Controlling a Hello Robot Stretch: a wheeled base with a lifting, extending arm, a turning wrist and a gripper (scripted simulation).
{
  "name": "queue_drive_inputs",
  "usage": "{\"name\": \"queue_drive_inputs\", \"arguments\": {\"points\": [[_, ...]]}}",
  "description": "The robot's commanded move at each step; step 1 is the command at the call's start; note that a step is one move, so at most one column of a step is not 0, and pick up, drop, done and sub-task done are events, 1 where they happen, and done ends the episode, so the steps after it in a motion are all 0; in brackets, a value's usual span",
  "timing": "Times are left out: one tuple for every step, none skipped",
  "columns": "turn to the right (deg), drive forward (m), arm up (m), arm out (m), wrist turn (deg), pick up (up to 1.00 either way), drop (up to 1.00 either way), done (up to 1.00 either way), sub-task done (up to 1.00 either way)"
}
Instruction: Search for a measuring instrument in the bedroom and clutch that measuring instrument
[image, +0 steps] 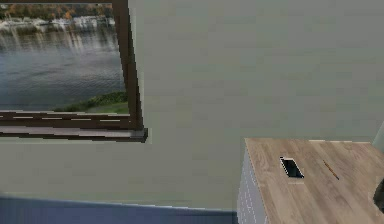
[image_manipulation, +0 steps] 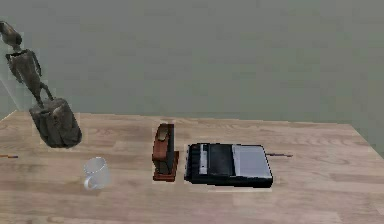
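Observation:
A brown upright object (image_manipulation: 165, 152), shaped like a wristwatch on a small stand, sits near the middle of a wooden tabletop (image_manipulation: 320, 150) in the arm side view. Right beside it lies a flat black and grey box (image_manipulation: 231, 164) with a thin dark stick (image_manipulation: 284, 155) at its far corner. In the forward view, a wooden top (image: 330, 175) at the lower right carries a small black flat rectangle (image: 292, 168) and a thin dark line-like item (image: 330, 171).
A dark statue of a figure on a rough block stands at the arm side view's left, with a small clear cup (image_manipulation: 96, 174) in front of it. A plain grey wall rises behind the table. The forward view's left holds a dark-framed window (image: 65, 60) onto water.

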Motion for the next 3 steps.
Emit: {"name": "queue_drive_inputs", "arguments": {"points": [[0.0,0.00,0.38,0.00,0.0,0.00,0.00,0.00,0.00],[0.0,0.00,0.00,0.20,0.0,0.00,0.00,0.00,0.00],[0.0,0.00,0.00,0.00,45.0,0.00,0.00,0.00,0.00]]}}
